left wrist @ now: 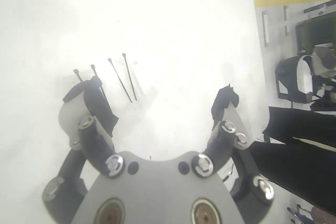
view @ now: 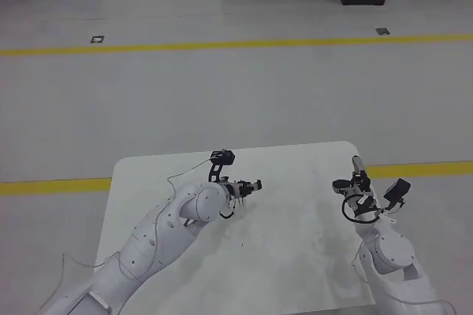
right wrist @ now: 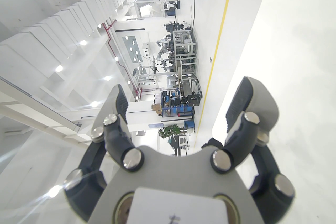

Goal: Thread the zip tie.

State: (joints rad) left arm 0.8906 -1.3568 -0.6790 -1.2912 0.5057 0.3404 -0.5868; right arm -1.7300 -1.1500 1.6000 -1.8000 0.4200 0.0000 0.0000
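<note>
Four thin black plastic zip ties (left wrist: 120, 81) are seen lying side by side, straight and unthreaded, on the white rounded tabletop (view: 299, 236). The left gripper (left wrist: 157, 89) is held close above them, fingers spread apart, nothing gripped. The right gripper (right wrist: 183, 89) is likewise spread and empty, near the tabletop's right edge. The task is judged barely begun: no tie is picked up, no tail passed through its head.

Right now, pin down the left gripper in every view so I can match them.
Top view: left gripper over the white table, near its middle.
Left wrist view: foreground, open, zip ties beyond.
Right wrist view: the foreground one is the right gripper.
Shared landmark: the white table.
</note>
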